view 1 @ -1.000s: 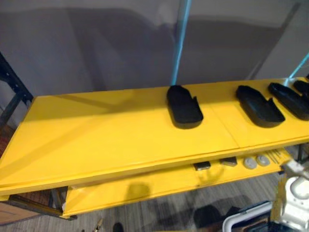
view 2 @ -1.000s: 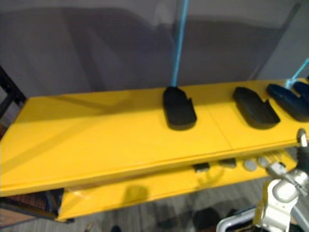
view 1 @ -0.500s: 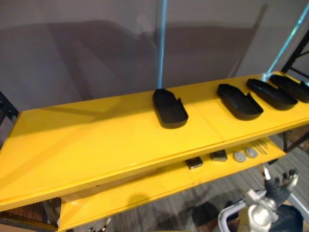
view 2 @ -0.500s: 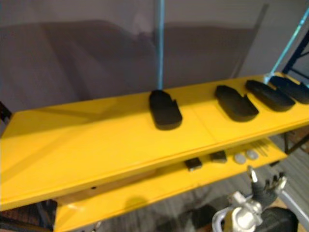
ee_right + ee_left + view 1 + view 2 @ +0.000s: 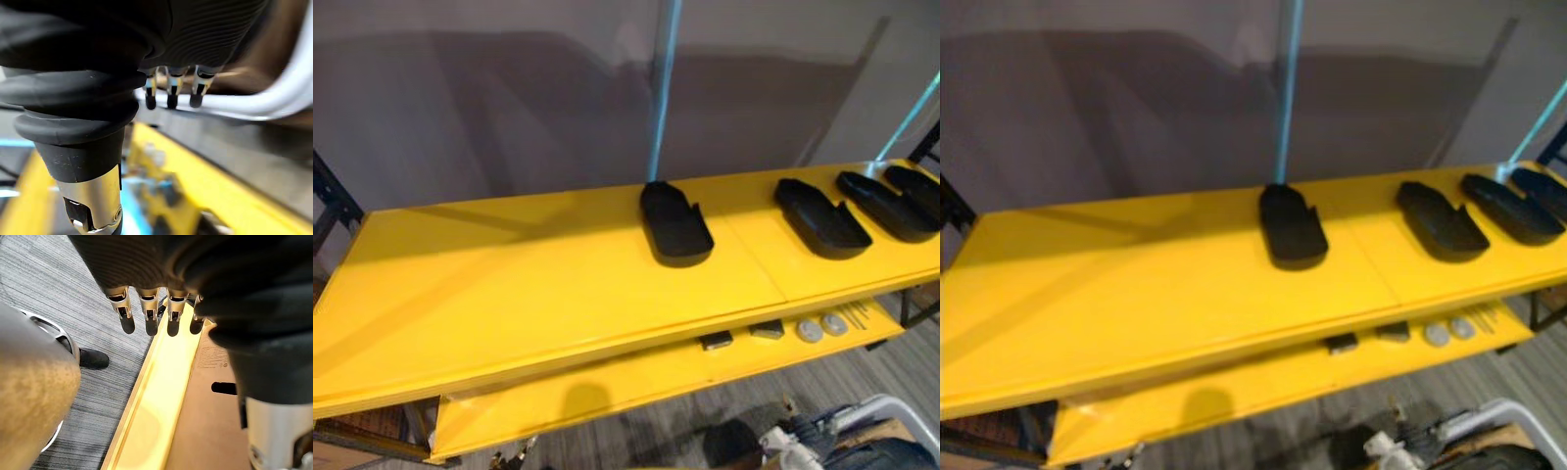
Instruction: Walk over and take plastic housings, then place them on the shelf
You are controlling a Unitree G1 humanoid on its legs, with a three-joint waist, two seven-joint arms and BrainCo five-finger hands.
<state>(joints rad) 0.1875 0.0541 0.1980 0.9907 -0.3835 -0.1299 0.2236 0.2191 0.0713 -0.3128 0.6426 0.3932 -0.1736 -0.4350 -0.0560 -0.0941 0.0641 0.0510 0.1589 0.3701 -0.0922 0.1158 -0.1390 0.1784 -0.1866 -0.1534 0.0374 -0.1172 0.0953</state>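
A grey wall (image 5: 489, 98) is standing behind everything, and the top board of the yellow shelf (image 5: 509, 284) is stretching across the head views from the left edge to the right. The lower board (image 5: 607, 387) is showing beneath its front edge. Two light blue poles are rising behind the shelf's back edge, the upright pole (image 5: 664, 98) near the middle and the slanted pole (image 5: 909, 122) by the right end. Four black plastic housings are lying on the top board, all open side up. The first housing (image 5: 676, 226) is sitting alone near the back edge, just in front of the upright pole. The other three are lined up side by side towards the right end: the second housing (image 5: 821, 217), the third housing (image 5: 884, 205), and the fourth housing (image 5: 917, 186) nearest the back right corner. The left half of the top board is carrying nothing. The left hand (image 5: 147, 316) is hanging with fingers straight and released, grasping nothing, above a yellow shelf edge and the grey floor (image 5: 73, 298). The right hand (image 5: 171, 90) is swinging down, open and empty, its fingertips pointing at a white tube (image 5: 254, 105). On the lower board near its right end, two small dark blocks, one block (image 5: 716, 340) and another block (image 5: 767, 329), are lying apart, with two grey discs, one disc (image 5: 810, 331) and a second disc (image 5: 834, 324), sitting just beside each other.
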